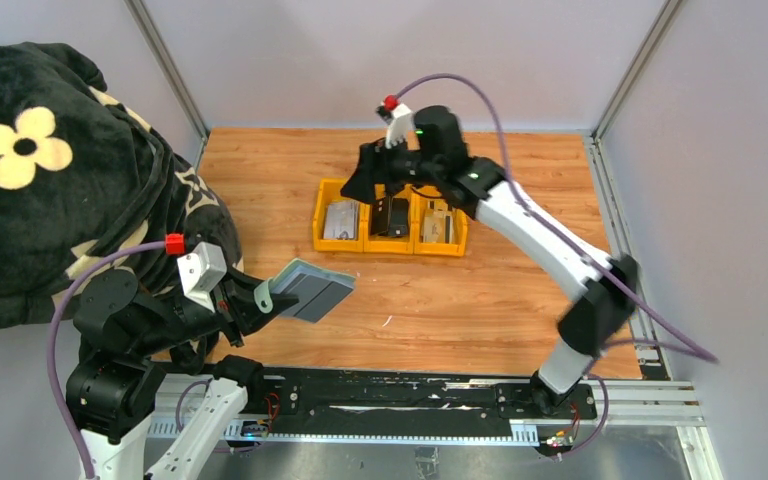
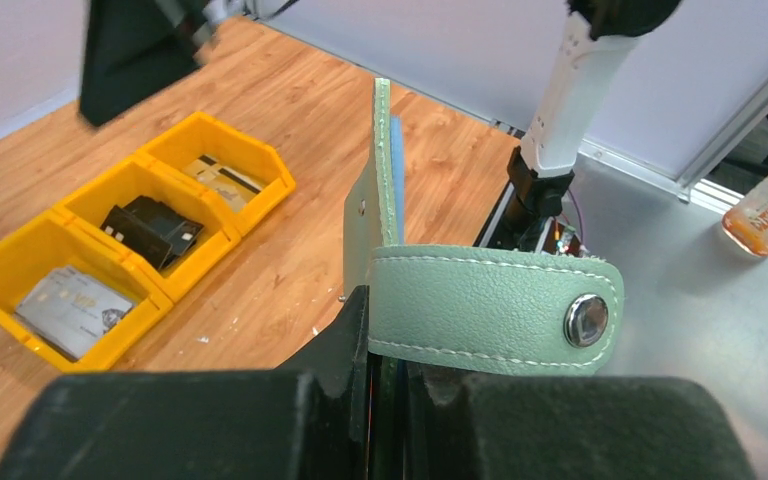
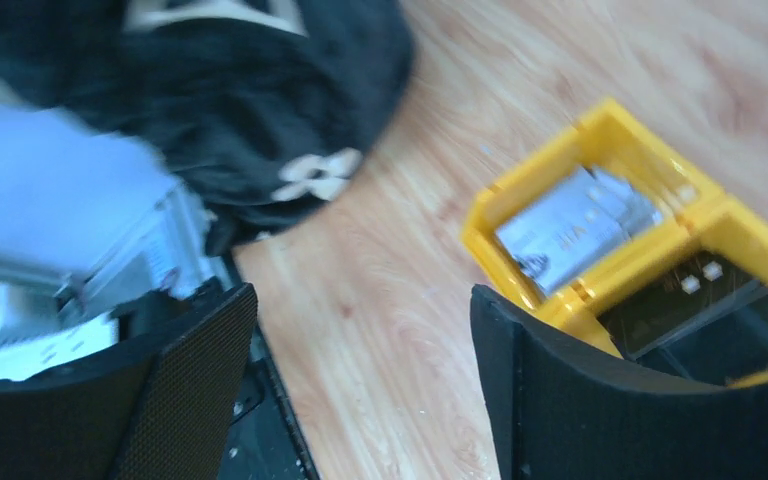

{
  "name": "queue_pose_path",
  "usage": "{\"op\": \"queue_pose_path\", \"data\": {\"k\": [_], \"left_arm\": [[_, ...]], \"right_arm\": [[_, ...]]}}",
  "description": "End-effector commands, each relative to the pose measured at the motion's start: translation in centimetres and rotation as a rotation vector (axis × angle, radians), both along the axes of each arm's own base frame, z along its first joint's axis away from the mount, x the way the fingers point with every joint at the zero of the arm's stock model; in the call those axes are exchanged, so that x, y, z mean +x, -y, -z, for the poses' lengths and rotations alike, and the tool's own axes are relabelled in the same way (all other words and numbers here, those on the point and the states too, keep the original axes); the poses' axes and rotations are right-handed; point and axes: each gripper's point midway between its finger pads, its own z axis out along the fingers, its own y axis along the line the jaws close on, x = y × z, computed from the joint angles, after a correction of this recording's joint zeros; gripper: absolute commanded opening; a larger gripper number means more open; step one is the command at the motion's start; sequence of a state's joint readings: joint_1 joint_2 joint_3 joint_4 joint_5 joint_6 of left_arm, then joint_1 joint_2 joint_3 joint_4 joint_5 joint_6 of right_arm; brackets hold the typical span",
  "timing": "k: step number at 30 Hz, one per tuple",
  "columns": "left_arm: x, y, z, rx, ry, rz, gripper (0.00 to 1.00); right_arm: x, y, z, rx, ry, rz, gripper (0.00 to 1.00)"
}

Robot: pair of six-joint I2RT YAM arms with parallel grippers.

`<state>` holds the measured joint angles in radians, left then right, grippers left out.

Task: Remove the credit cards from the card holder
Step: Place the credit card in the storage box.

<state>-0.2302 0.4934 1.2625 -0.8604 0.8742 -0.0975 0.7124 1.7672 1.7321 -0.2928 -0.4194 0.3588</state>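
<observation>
Fingers of the left gripper [image 2: 388, 360] are pinched shut on the card holder [image 1: 310, 288], held up off the table [image 1: 520, 300]. The right gripper [image 3: 360, 380] is spread wide, empty, over the yellow tray [image 1: 318, 215] holding credit cards [image 1: 341, 220]. Holder could slip or twist if a stuck card gets tugged.

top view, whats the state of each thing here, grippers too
sage-green bifold card holder: unsnapped, held off the wooden table
left gripper: shut on the card holder
right gripper: open, empty, above the tray
yellow three-part plastic tray: cards in every compartment
silver-grey plastic cards: in left compartment
black plastic cards: in middle compartment
beige plastic cards: in right compartment
</observation>
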Motion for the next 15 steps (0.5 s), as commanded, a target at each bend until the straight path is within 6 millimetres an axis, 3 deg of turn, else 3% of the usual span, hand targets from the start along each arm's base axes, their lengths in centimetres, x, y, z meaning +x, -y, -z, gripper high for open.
{"op": "queue_pose_path", "data": {"k": [1, 4, 6, 10, 15], "left_arm": [[-0.4, 0.5, -1.1, -0.013, 0.049, 0.055, 0.00], [-0.6, 0.8, -0.8, -0.012, 0.033, 0.083, 0.00], [-0.7, 0.9, -0.5, -0.008, 0.026, 0.099, 0.00], [-1.3, 1.0, -0.1, 0.006, 0.012, 0.137, 0.00], [-1.0, 1.4, 0.3, 0.001, -0.055, 0.169, 0.00]], "right_arm": [[-8.0, 3.0, -8.9, 0.176, 0.238, -0.292, 0.83], [-14.8, 4.7, -13.2, 0.306, 0.313, -0.544, 0.85], [-18.2, 5.1, -14.2, 0.364, 0.325, -0.666, 0.85], [-24.3, 5.2, -13.9, 0.389, 0.375, -0.855, 0.86], [-28.7, 3.3, -12.6, 0.334, 0.385, -0.980, 0.87]]}}
